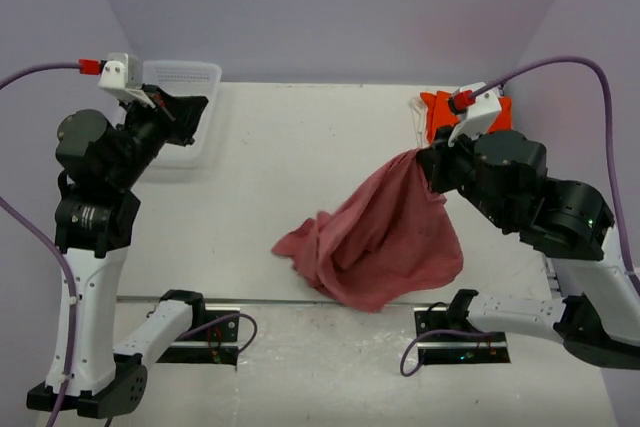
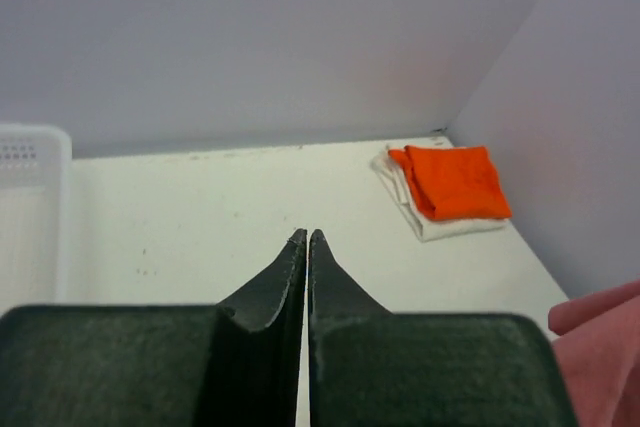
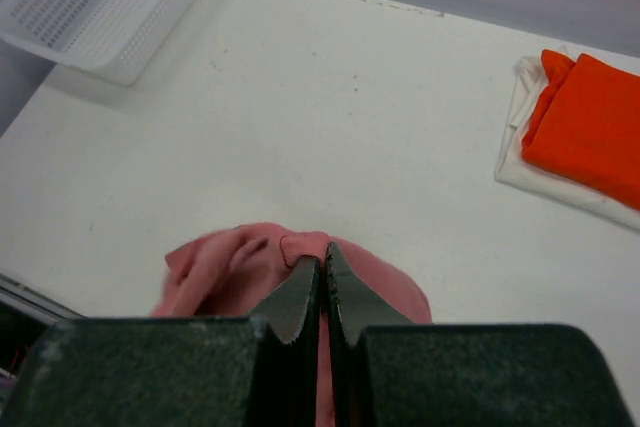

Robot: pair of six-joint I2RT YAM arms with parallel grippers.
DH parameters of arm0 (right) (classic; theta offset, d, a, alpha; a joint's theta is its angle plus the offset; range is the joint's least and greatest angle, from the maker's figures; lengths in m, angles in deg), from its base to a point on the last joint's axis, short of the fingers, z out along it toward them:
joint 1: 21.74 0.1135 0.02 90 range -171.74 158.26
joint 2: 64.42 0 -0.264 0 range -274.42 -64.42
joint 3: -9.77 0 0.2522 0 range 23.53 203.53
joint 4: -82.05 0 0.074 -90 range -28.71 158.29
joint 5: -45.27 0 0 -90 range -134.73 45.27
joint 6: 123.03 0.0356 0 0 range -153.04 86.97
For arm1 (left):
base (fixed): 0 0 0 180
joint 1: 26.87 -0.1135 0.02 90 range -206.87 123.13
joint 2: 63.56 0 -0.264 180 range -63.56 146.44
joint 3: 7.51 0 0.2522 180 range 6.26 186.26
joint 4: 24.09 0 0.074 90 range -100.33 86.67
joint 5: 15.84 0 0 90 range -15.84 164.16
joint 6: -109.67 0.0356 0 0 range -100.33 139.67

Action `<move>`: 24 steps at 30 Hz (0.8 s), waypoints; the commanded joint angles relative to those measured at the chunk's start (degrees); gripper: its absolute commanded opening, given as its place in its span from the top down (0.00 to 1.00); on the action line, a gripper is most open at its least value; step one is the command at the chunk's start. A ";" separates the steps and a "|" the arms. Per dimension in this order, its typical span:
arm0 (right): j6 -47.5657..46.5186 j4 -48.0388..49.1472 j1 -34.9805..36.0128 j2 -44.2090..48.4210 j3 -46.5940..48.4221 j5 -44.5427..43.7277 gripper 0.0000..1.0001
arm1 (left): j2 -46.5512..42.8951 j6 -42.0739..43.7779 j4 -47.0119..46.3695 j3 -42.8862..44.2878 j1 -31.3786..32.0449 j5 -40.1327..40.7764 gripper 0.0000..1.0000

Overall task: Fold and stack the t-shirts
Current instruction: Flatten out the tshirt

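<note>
The right jaws are pressed together on a fold of the rose-red t-shirt [image 1: 385,237]. In the right wrist view its hem is pinched right at their tips. The left jaws are closed too, with nothing between them, and are held up over the left side of the desk [image 1: 300,147], just beside the white mesh basket [image 1: 185,82].

From the right jaws the rose-red t-shirt hangs down and leftward in a loose drape. Its lower part is bunched on the middle of the desk, near the front edge. Behind the right arm [image 1: 520,187], in the far right corner, the orange t-shirt [image 2: 455,182] lies folded on top of the folded white t-shirt [image 2: 425,225], whose edges stick out from under it.

The desk is plain white and faintly scuffed, enclosed by pale lavender walls [image 1: 330,7] at the back and sides.

The top view hides most of the folded pair behind the right wrist, while the left wrist view shows it whole. That same view catches only a corner of the rose-red cloth, at its lower right. Only the top view shows the full drape.
</note>
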 commanded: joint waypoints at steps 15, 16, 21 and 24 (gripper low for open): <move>-13.93 0.43 0.92 -25.02 42.06 12.08 1.00 | 0.90 0.19 -1.00 -12.47 0.07 -12.81 0.47; -15.15 -1.06 0.92 -28.62 49.33 12.87 1.00 | 0.29 -0.25 -3.19 -14.32 0.07 -15.96 0.41; -16.48 4.89 0.92 -25.15 41.26 16.39 1.00 | -2.79 -4.83 -12.17 -28.56 0.16 -24.08 0.28; -16.66 6.31 0.92 -23.81 36.66 15.34 1.00 | -4.29 -4.48 -12.96 -32.26 0.16 -23.29 0.28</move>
